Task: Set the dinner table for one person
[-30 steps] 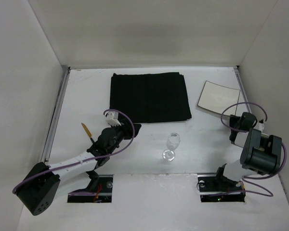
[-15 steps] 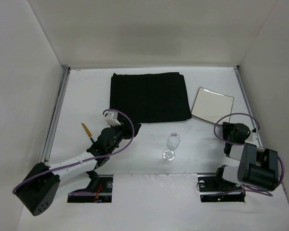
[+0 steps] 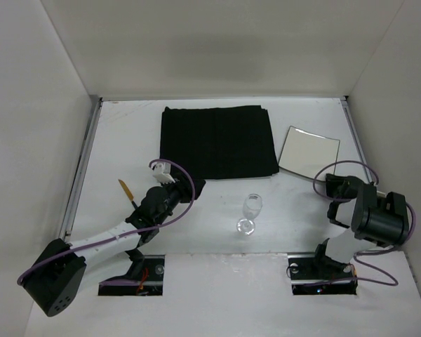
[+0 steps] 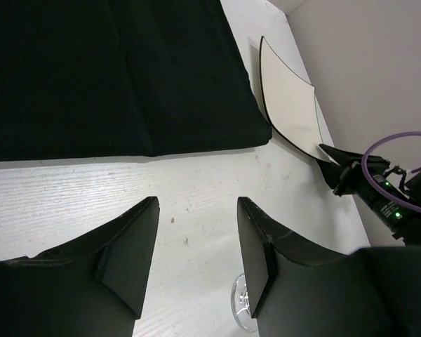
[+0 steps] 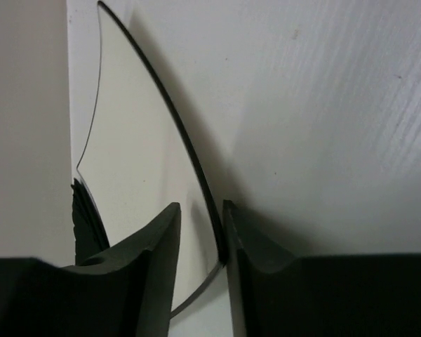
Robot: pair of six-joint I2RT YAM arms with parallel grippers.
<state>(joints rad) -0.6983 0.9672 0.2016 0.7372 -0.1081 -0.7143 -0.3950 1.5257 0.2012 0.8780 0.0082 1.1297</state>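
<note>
Containers first: 1 plate (image 3: 308, 149), square, white w/ a dark rim, face bare. 1 stemmed glass (image 3: 251, 206), clear, looked empty. It stood upright.

My right jaws were narrow and closing on the plate's rim at its near corner, w/ the dark edge running between my fingers (image 5: 151, 281). The plate sat tilted, near side lifted, a shadow under it on the worktop (image 3: 126, 133). It was at the far right, just beside the mat's right edge, not on it.

My left jaws were wide apart, nothing between them, over bare worktop just near of the mat's near edge.

The rest, counted:
- 1 black mat (image 3: 219, 141), flat, far-centre.
- 1 small orange-tipped item (image 3: 125, 188), left of my left arm (image 3: 119, 235), partly hidden, couldn't ID it.

The glass stood apart from the mat, near-centre, between my 2 arms. The worktop itself was wide, matte white, w/ metal rails down both sides.
</note>
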